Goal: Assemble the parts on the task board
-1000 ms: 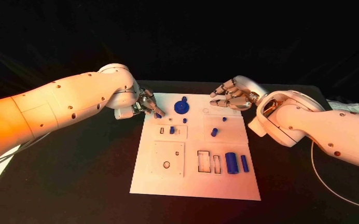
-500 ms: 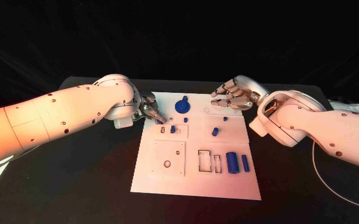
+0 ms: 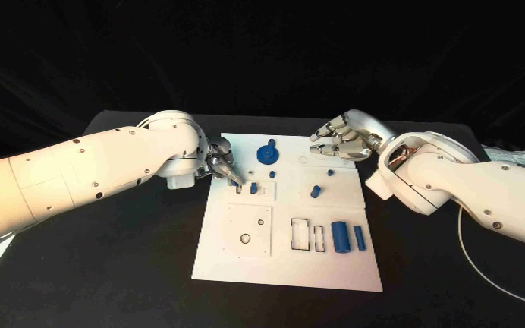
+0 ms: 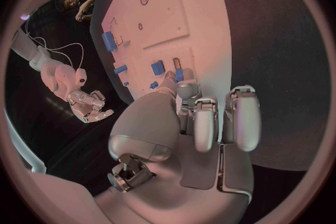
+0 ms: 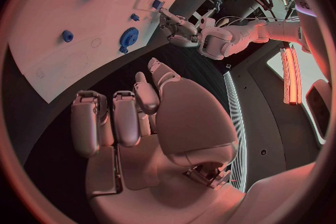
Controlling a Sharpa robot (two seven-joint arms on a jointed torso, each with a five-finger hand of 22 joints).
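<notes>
**Left hand at the slot block; right hand idle at the board's far edge**

The task board [image 3: 287, 260] lies in the middle of the black table [image 3: 109, 267]. The left hand [image 3: 219, 162] reaches over the board's left edge, its fingertips [image 4: 170, 79] pinching a small blue part [image 4: 179, 74] down at the slotted block, just beside a second small blue piece [image 3: 254, 188]. The remaining fingers are curled in. The right hand [image 3: 341, 140] hovers over the board's far right corner, fingers loosely bent and apart, holding nothing. A blue gear [image 3: 267, 154] stands near the far edge. A blue peg [image 3: 315, 190] stands mid-board. A thick blue cylinder [image 3: 339, 237] and a thin blue bar [image 3: 359, 238] lie side by side near the right edge.
</notes>
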